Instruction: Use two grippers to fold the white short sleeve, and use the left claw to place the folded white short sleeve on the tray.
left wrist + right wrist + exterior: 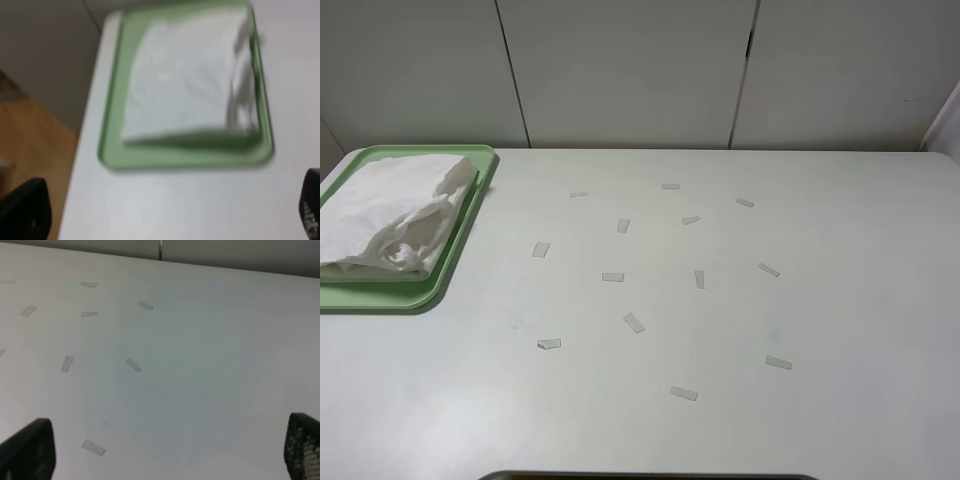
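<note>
Folded white short sleeve (395, 215) lies inside the green tray (455, 268) at the table's (840, 320) far left corner, seemingly rumpled. Both grippers, left (170, 212) and right (167, 450), hang spread wide, empty.

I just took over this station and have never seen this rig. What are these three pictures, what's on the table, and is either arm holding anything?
This is a two-armed robot, and each arm ends in a two-jawed gripper. The wide picture comes from a camera mounted high above the white table; neither arm shows in it. The other two come from cameras on the wrists, looking out between each gripper's dark fingertips.

At the table's far left corner sits a pale green tray with the folded white short sleeve lying in it. Small pale tape strips are scattered over the middle of the table.

The left gripper looks toward the tray, in a blurred picture. The right gripper looks over bare table and strips. Both are wide open and hold nothing.
</note>
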Controlling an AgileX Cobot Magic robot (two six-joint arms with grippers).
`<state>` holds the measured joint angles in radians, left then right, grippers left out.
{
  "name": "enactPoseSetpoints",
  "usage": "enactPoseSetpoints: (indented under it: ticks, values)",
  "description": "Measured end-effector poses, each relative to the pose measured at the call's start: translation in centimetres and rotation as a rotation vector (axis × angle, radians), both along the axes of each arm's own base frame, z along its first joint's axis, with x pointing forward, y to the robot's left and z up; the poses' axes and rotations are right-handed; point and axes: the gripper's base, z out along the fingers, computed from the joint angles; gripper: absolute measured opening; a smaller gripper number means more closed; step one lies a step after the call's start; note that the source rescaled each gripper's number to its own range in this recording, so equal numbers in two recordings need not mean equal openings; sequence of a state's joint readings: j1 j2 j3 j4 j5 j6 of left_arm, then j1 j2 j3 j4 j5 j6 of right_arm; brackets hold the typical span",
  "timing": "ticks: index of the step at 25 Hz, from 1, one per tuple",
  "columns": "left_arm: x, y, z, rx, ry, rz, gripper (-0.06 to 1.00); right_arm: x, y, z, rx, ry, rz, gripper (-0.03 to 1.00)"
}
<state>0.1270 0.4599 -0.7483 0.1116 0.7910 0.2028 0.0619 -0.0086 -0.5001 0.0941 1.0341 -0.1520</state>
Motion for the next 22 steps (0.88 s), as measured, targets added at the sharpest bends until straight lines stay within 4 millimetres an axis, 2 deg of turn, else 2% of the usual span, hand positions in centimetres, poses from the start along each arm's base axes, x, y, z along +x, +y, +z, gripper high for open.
enactPoseSetpoints:
  ticks: [1, 3, 6, 10, 16, 22]
  values:
    - [-2.2, -0.2, -1.3, -0.027, 0.091, 0.02, 1.0, 0.0, 0.0, 0.0, 0.0, 0.0, 0.0, 1.0]
    - [-4.0, -0.5, -2.5, -0.068, 0.135, 0.033, 1.0, 0.0, 0.0, 0.0, 0.0, 0.0, 0.0, 1.0]
    - [-5.5, -1.3, -4.0, -0.176, 0.096, 0.007, 1.0, 0.0, 0.0, 0.0, 0.0, 0.0, 0.0, 1.0]
    - [-6.4, -2.3, -5.9, -0.278, 0.079, -0.054, 1.0, 0.0, 0.0, 0.0, 0.0, 0.0, 0.0, 1.0]
    - [-6.8, -2.6, -8.4, -0.313, 0.084, -0.072, 1.0, 0.0, 0.0, 0.0, 0.0, 0.0, 0.0, 1.0]
    - [-6.9, -2.6, -8.6, -0.317, 0.078, -0.065, 1.0, 0.0, 0.0, 0.0, 0.0, 0.0, 0.0, 1.0]
